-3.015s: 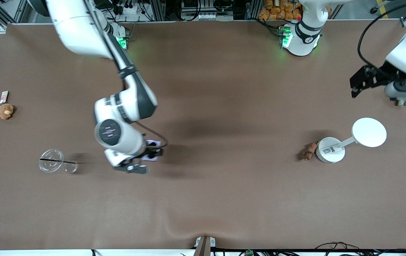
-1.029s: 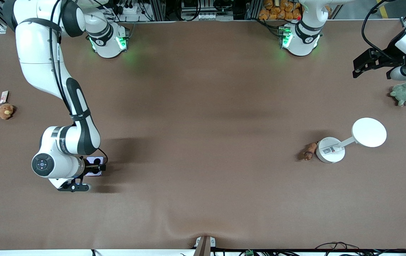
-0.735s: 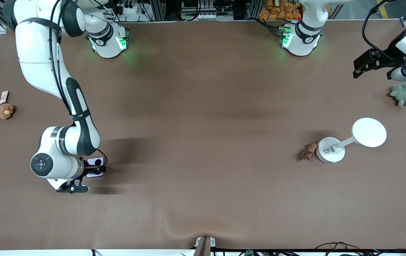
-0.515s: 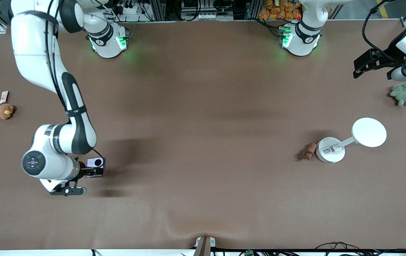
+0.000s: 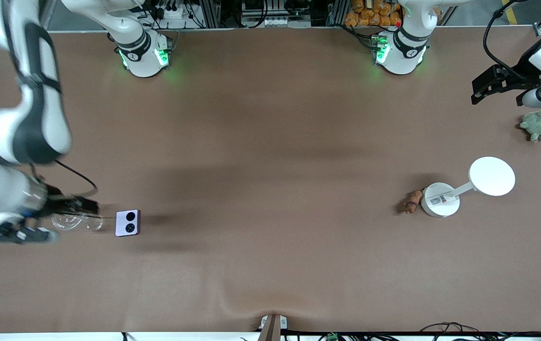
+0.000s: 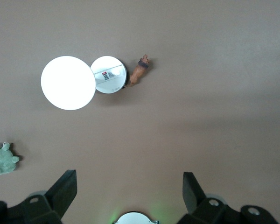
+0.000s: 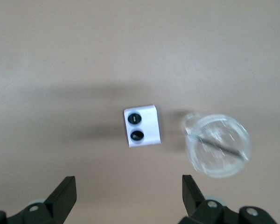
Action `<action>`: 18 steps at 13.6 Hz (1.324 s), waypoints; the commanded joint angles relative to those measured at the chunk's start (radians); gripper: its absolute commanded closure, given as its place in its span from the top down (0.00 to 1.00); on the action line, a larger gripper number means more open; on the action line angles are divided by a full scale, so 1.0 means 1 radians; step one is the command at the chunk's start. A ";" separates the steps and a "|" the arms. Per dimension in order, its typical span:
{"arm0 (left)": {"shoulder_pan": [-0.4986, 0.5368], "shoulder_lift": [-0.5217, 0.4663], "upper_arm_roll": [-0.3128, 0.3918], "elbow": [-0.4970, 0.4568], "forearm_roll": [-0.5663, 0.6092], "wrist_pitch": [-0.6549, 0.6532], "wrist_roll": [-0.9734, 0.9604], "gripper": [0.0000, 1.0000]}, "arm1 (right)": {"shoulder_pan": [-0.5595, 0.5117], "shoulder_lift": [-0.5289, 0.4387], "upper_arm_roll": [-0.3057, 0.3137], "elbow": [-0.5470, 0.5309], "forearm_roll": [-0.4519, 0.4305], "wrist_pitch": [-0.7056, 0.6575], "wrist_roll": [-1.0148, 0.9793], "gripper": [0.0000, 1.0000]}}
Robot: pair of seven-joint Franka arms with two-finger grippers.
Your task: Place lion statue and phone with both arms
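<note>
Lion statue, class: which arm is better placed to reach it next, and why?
Left. The left gripper hangs open at that end of the table, and its wrist view shows the lion statue beside the white lamp. The right gripper is open near the phone.

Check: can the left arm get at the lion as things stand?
Probably yes. The left gripper is open and empty, up near the turtle. The lion lies uncovered but close against the white stand, so the fingers would likely need to close across its free sides.
</note>
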 commanded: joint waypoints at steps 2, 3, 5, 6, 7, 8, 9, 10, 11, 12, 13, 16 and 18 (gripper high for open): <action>0.004 -0.006 -0.003 0.016 -0.008 -0.016 -0.013 1.00 | -0.076 -0.272 0.027 -0.207 -0.020 -0.040 -0.041 1.00; 0.004 -0.007 -0.003 0.015 -0.008 -0.018 -0.013 1.00 | -0.086 -0.333 0.042 -0.255 -0.029 -0.042 -0.042 1.00; 0.004 -0.021 -0.004 0.006 -0.011 -0.019 -0.022 1.00 | -0.127 -0.428 0.101 -0.325 -0.088 -0.043 -0.041 1.00; 0.004 -0.021 -0.003 0.007 -0.011 -0.029 -0.028 1.00 | -0.144 -0.459 0.125 -0.350 -0.093 -0.046 -0.032 1.00; 0.004 -0.024 -0.004 0.009 -0.011 -0.033 -0.028 1.00 | -0.144 -0.472 0.129 -0.353 -0.093 -0.075 -0.029 1.00; 0.006 -0.030 -0.003 0.006 -0.011 -0.035 -0.028 1.00 | -0.145 -0.475 0.137 -0.350 -0.093 -0.095 -0.026 1.00; 0.004 -0.032 -0.003 0.004 -0.011 -0.036 -0.030 1.00 | -0.145 -0.475 0.142 -0.349 -0.093 -0.100 -0.019 1.00; 0.006 -0.030 -0.003 0.004 -0.011 -0.036 -0.030 1.00 | -0.145 -0.475 0.142 -0.346 -0.093 -0.112 -0.019 1.00; 0.006 -0.030 -0.004 0.007 -0.011 -0.036 -0.030 1.00 | -0.145 -0.475 0.142 -0.330 -0.093 -0.134 -0.016 1.00; 0.006 -0.029 -0.003 0.009 -0.011 -0.036 -0.030 1.00 | -0.145 -0.473 0.142 -0.324 -0.093 -0.146 -0.016 1.00; 0.004 -0.026 -0.003 0.012 -0.011 -0.036 -0.028 1.00 | -0.145 -0.473 0.143 -0.319 -0.095 -0.146 -0.016 1.00; 0.013 -0.022 -0.003 0.013 -0.010 -0.036 -0.026 1.00 | -0.141 -0.472 0.142 -0.307 -0.095 -0.149 -0.018 1.00; 0.020 -0.019 -0.003 0.018 -0.010 -0.036 -0.028 1.00 | -0.139 -0.469 0.142 -0.283 -0.095 -0.166 -0.018 1.00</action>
